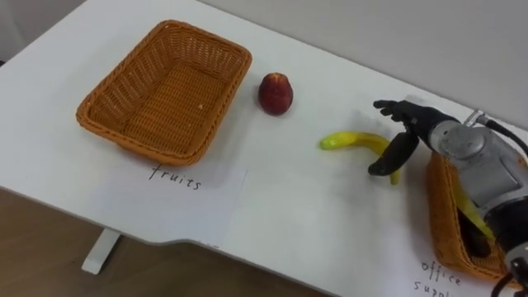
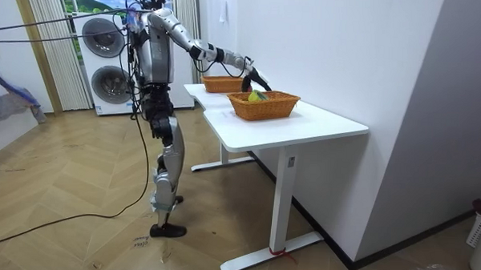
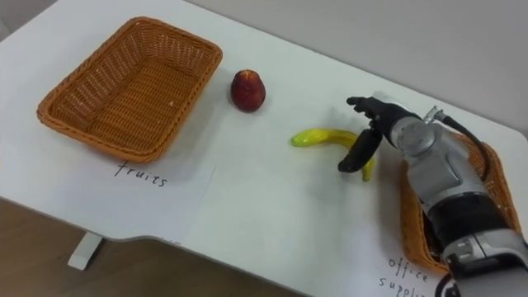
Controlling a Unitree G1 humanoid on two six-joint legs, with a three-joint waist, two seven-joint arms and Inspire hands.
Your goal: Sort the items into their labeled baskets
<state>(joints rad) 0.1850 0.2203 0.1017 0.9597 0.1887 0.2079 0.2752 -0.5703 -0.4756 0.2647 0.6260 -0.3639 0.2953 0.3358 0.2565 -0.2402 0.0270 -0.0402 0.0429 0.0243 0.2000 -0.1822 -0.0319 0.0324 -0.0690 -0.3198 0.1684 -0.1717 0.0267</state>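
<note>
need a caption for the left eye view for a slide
Right hand open over a banana on the white table, an apple lying beside the fruits basket.

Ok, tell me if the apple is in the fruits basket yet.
No, the apple lies on the white table beside the fruits basket, outside its rim.
</note>
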